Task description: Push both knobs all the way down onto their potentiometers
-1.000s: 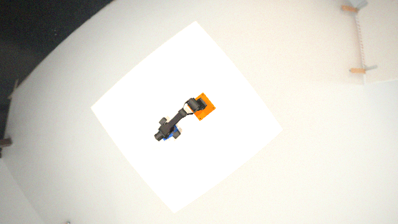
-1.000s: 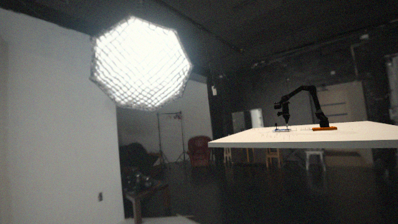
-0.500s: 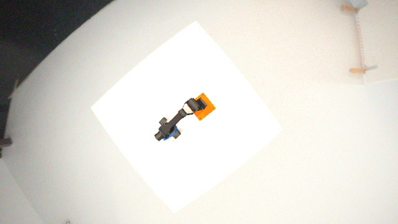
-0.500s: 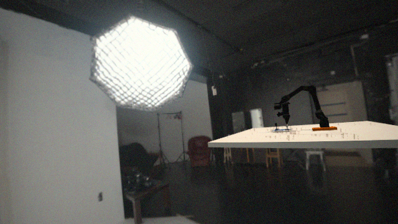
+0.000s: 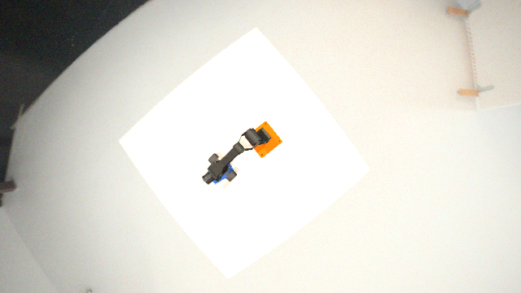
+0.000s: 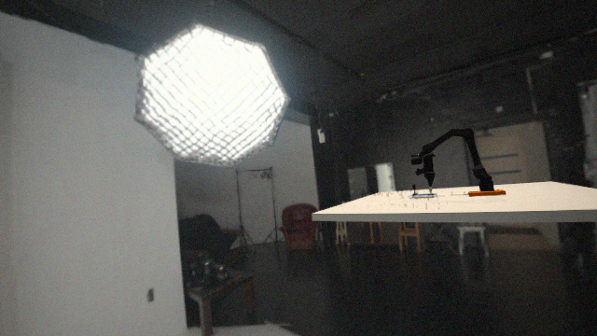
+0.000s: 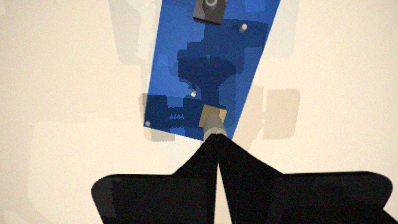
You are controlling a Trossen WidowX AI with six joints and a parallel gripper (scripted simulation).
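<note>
The top view puts the circuit board (image 5: 221,180) (image 6: 423,196) (image 7: 167,47) between the middle of the tabletop (image 5: 244,228) (image 6: 513,203) (image 7: 65,85) and its lower-left edge, well in from the left and bottom corners. We see the gripper (image 6: 431,188) (image 7: 216,139) narrow, fingers together with nothing between them, pointing down over the grey knob (image 7: 215,123). We judge that this makes a blunt pusher, kept upright so the force runs down the shaft and does not pry the tan potentiometer (image 7: 204,118) off the board. Contact, and how far the knob is seated, we cannot tell. The dark potentiometer (image 7: 205,12) lies farther along the board, still to be checked. In the wrist view the board's long axis runs up the frame, leaning slightly right, its far end cut off; the grey knob's own axis rises from the board's face.
</note>
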